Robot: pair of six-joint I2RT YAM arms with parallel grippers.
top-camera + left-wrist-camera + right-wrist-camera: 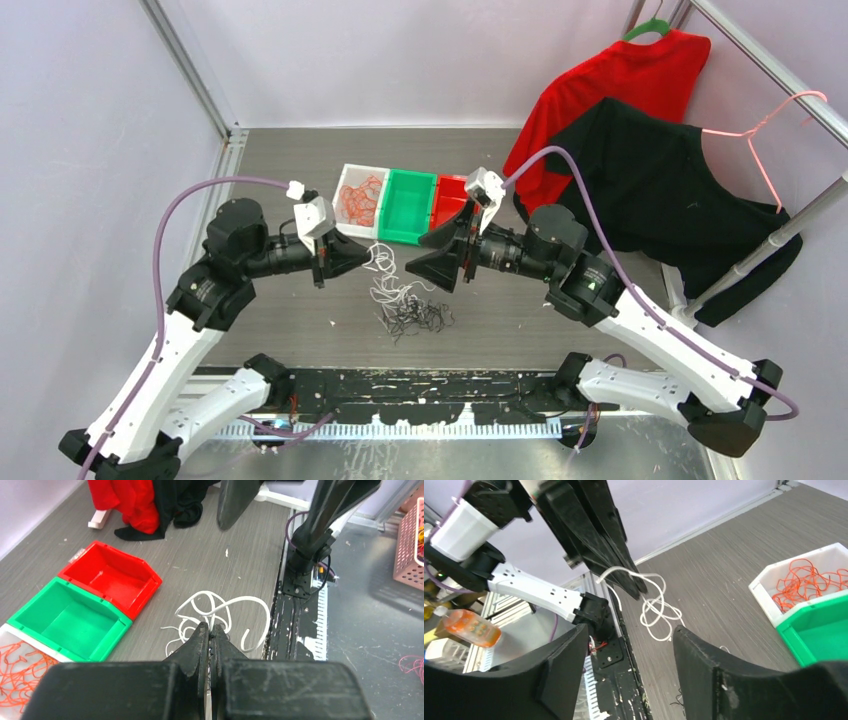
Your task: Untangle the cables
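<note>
Near bin [767, 600] of orange cables [804, 580], left pincer [210, 628] clenching white cable [245, 598], right pincer [630, 629] released

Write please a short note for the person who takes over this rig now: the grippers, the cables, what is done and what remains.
Left gripper: shut on a white cable, lifted above the table.
Right gripper: open, holding nothing, facing the left one.
Cables: orange cables lie in the white bin. Loose white strands and a black clump lie on the table between the arms.
Done: the orange ones look sorted.
Left: the green bin and red bin are empty. Probably bin the held white cable, then separate the other white and black ones.
</note>
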